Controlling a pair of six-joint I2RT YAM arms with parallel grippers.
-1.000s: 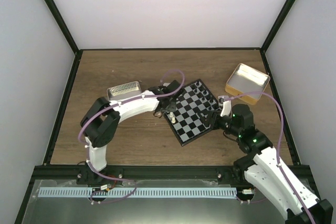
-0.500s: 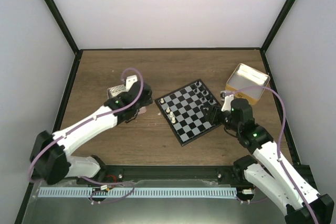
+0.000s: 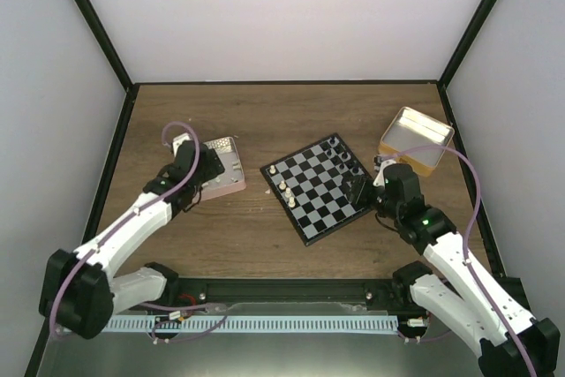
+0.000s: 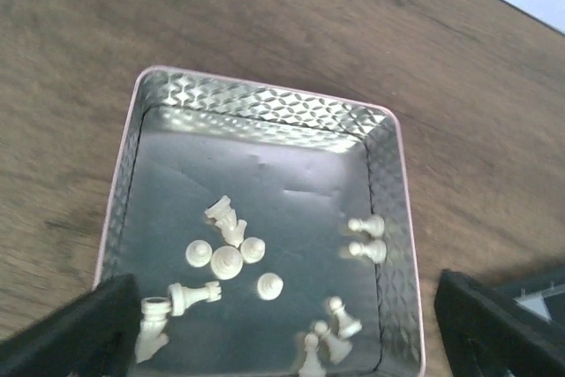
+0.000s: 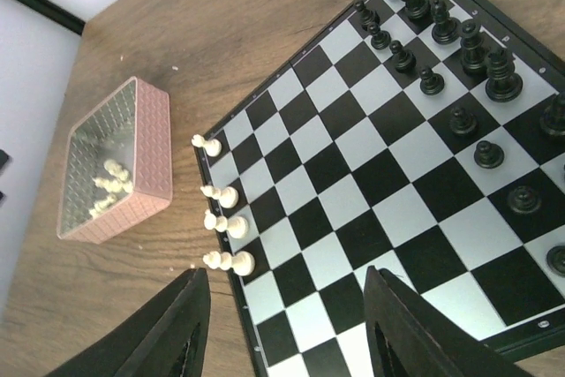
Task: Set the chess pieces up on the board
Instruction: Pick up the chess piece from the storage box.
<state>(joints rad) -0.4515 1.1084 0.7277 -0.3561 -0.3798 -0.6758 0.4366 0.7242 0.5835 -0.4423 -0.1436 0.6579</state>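
Observation:
The board (image 3: 320,190) lies tilted at mid table; it also shows in the right wrist view (image 5: 380,174). Several black pieces (image 5: 459,41) stand along its far right side. Several cream-white pieces (image 5: 225,227) stand along its left edge. More white pieces (image 4: 225,258) lie loose in the pink-sided tin (image 4: 265,108). My left gripper (image 4: 291,342) hangs open and empty above that tin, as the top view (image 3: 210,168) also shows. My right gripper (image 5: 291,333) is open and empty over the board's near right part; in the top view (image 3: 356,190) it is at the board's right edge.
The pink-sided tin (image 3: 231,184) stands left of the board. A yellow metal tin (image 3: 415,140) stands at the back right, beyond my right arm. Black frame rails (image 3: 106,174) border the wooden table.
My left arm has drawn back from the board's left edge to above the pink-sided tin. My right gripper has stayed by the board's right edge.

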